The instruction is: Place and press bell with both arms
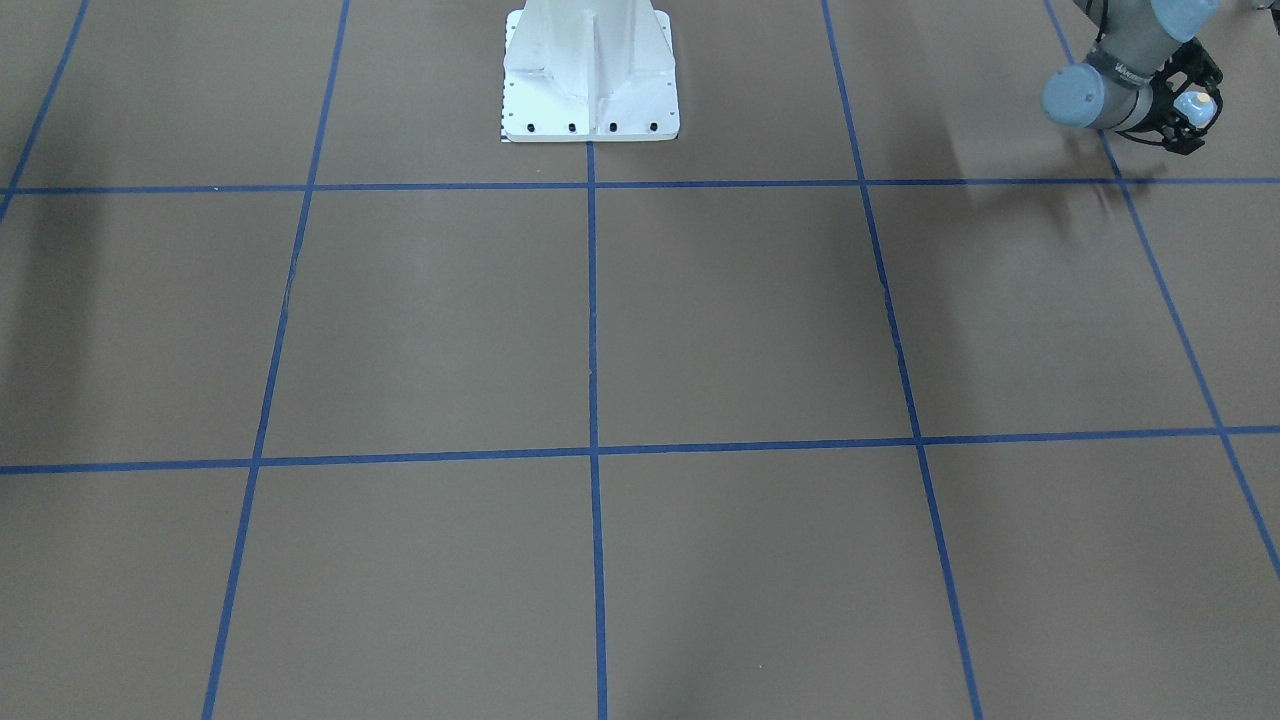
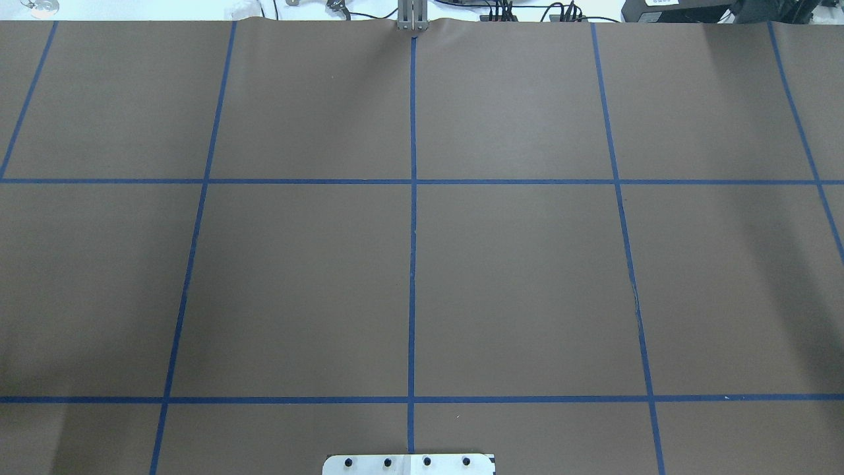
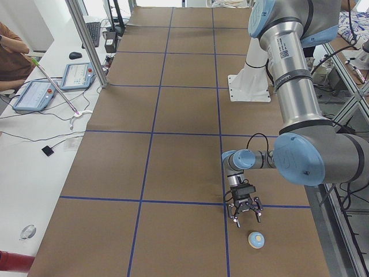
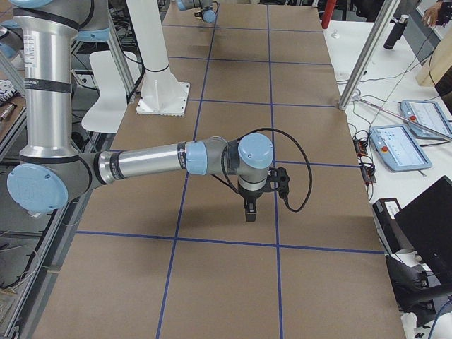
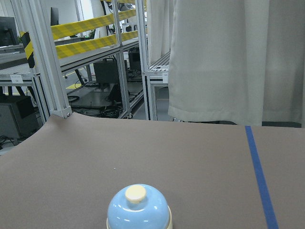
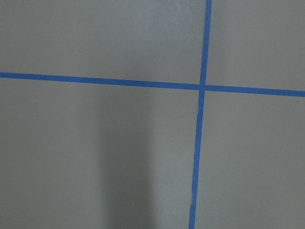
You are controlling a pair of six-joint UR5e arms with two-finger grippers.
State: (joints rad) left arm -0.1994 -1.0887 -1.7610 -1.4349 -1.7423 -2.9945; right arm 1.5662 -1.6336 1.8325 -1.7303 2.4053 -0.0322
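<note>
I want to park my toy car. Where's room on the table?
The middle squares of the brown paper-covered table, between the white bolted pedestal and the far edge, are bare. Crowded: the robot's left end, where the black left gripper hangs near the light-blue dome-shaped bell, and under the black right gripper.

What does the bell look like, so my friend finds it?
Find the brown table with blue tape lines, at the robot's left end. Beside the black left end effector sits the bell: a small light-blue dome with a cream button on top.
</note>
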